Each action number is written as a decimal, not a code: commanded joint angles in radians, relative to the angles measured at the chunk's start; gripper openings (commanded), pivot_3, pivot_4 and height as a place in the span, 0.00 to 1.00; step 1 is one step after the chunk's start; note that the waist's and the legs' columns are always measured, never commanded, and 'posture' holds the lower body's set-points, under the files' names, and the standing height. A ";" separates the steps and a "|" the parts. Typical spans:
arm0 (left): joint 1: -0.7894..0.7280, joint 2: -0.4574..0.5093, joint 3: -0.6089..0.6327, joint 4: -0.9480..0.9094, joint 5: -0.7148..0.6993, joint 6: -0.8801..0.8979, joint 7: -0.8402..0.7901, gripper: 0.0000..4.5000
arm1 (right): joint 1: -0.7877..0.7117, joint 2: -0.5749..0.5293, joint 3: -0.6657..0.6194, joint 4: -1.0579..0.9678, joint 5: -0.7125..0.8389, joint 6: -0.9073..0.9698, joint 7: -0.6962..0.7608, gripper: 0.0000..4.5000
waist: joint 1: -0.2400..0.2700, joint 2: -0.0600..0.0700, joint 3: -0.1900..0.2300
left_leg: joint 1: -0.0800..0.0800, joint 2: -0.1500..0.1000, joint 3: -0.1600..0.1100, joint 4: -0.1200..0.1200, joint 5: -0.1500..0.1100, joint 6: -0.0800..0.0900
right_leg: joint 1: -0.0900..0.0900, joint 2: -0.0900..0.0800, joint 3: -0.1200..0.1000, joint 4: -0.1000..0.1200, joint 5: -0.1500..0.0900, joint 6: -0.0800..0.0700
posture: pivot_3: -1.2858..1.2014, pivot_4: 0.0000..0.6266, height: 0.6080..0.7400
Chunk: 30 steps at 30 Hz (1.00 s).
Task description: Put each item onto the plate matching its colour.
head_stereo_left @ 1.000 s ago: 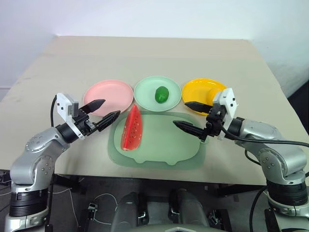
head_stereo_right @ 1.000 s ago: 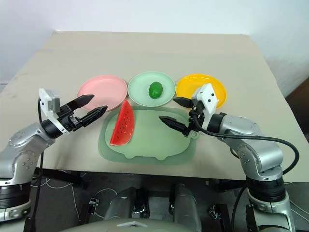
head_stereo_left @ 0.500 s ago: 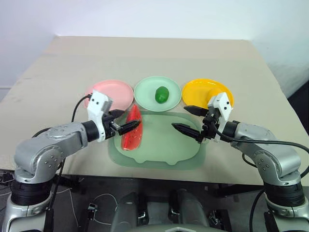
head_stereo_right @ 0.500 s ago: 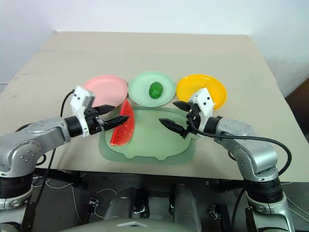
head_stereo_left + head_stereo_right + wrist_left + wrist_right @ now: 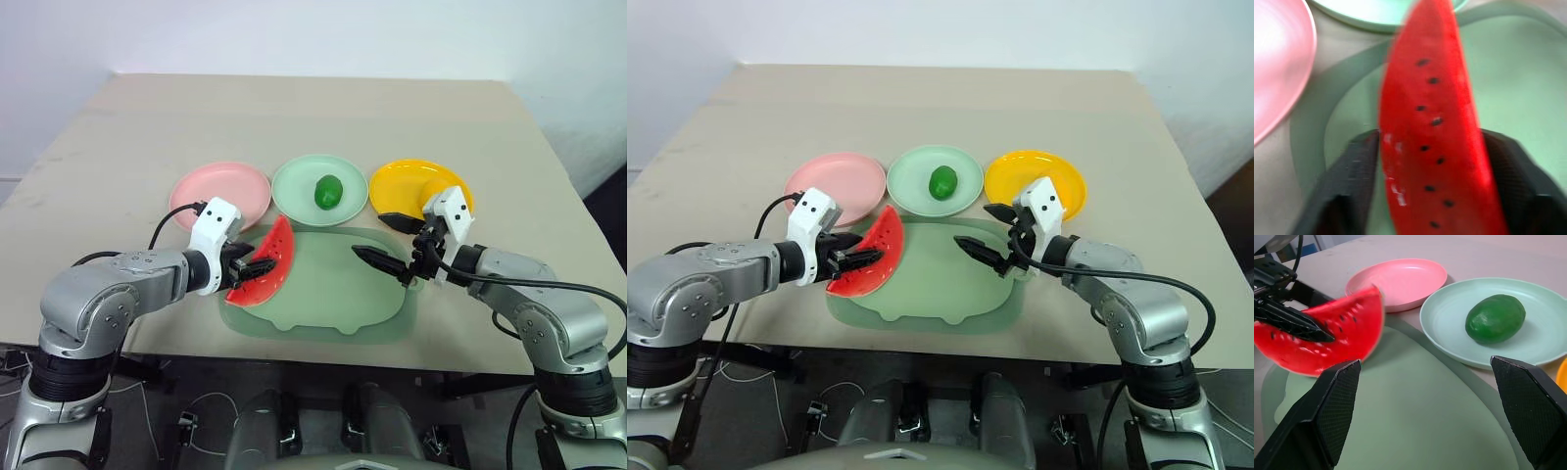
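Right now what matters to me is where the round pink plastic plate (image 5: 220, 190) lies from the red toy watermelon wedge: the plate sits just beyond the wedge and a little to the robot's left, the two near each other but apart, so I judge the carry to be a short one away from the robot and leftward. The wedge is at the near-left part of the large pale green pig-shaped mat (image 5: 333, 294), its long axis running on a slant from the mat's near-left edge up toward the pale mint green plate (image 5: 299, 183); it looks tilted up on its edge rather than lying flat, though I cannot tell whether it has left the mat. My left claw (image 5: 257, 266) is pinching it, the two black fingers (image 5: 1352, 171) pressed against the wedge's red sides, as the left wrist view shows plainly. That arm is clearly the nearer one to the pink plate. My right claw (image 5: 385, 240) is spread wide and holds nothing, hanging over the right side of the mat, just in front of the yellow-orange plate (image 5: 409, 182). The small glossy green oval fruit (image 5: 328, 191) already rests on the mint plate. All of it stands on the beige worktop (image 5: 313, 108).
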 commanded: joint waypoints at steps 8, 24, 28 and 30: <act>-0.044 0.024 0.084 0.019 0.005 -0.003 -0.042 0.38 | -0.047 0.012 0.015 0.032 -0.038 -0.035 -0.011 1.00 | 0.001 0.000 0.000 | 0.000 0.000 0.000 0.000 0.000 0.000 | 0.000 0.000 0.000 0.000 0.000 0.000 | 0.52 0.24 0.67; -0.408 0.054 0.021 0.570 0.364 -0.346 -0.033 0.38 | -0.055 0.022 0.016 0.032 -0.041 -0.036 -0.018 1.00 | 0.000 0.000 0.000 | 0.000 0.000 0.001 0.002 0.000 0.000 | 0.000 0.000 0.000 0.002 0.000 0.000 | 0.52 0.24 0.67; -0.452 -0.008 -0.012 0.726 0.439 -0.400 -0.039 0.38 | -0.064 0.018 0.012 0.041 -0.045 -0.039 -0.020 1.00 | 0.002 0.000 0.000 | -0.001 0.000 0.001 0.003 0.000 0.000 | -0.001 0.000 0.000 0.002 0.000 0.000 | 0.52 0.24 0.67; -0.460 -0.034 -0.025 0.785 0.465 -0.415 -0.054 0.38 | -0.068 0.014 0.010 0.044 -0.049 -0.041 -0.022 1.00 | 0.001 -0.001 0.000 | -0.002 0.000 0.000 0.004 0.000 0.000 | -0.001 0.000 0.000 0.003 0.000 0.000 | 0.52 0.24 0.67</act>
